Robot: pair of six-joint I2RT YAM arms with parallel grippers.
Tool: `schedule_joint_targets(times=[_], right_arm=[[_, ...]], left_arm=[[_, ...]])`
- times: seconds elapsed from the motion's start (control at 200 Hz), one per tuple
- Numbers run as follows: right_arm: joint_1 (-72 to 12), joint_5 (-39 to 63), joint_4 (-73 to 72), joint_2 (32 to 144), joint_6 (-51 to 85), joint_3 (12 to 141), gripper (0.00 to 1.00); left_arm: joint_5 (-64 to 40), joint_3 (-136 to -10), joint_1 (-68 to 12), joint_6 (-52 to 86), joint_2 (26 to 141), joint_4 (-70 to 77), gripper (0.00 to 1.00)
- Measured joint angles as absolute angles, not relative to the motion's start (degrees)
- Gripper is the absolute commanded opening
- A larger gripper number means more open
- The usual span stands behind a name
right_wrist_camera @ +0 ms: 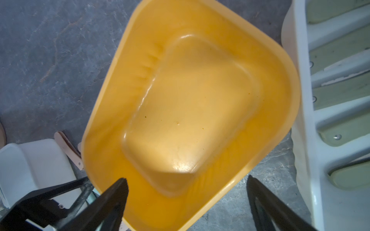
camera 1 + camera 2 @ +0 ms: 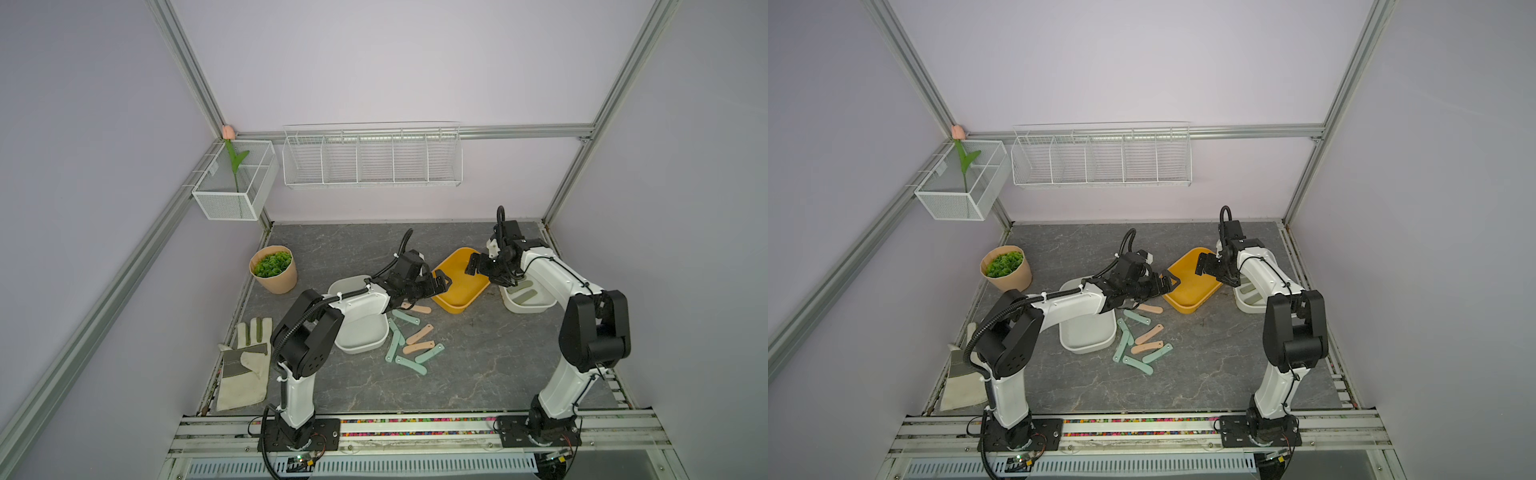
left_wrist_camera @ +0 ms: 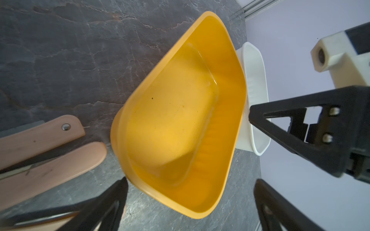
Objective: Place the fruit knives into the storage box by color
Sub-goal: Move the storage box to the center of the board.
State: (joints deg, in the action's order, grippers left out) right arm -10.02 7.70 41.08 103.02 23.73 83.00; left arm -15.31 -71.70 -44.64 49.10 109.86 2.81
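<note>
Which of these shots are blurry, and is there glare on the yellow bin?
Right wrist view: yellow bin soft, glare patch on its floor; left wrist view: bin sharp, faint glint; both top views: evenly lit, frame rails splayed by wide lens.

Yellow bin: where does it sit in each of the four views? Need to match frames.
Top view: yellow bin right of centre, slightly below mid-height.
Top view: same bin just right of centre.
Left wrist: fills mid-frame, empty.
Right wrist: fills mid-frame, empty.
Shared landmark: the white bin close beside it, holding olive knives.
</note>
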Motion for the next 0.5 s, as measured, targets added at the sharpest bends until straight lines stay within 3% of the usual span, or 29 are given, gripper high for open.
schedule_joint_targets(times=[0.255, 0.5], right_arm=[[-10.3, 6.4, 42.6, 110.6, 23.5, 92.9, 0.95], [-10.4, 4.3, 45.4, 116.2, 22.1, 93.6, 0.95]], left_arm=[[-15.5, -67.6, -44.6, 50.8, 109.1, 5.8, 0.99], [-16.8, -65.4, -44.6, 53.1, 109.1, 8.7, 0.99]])
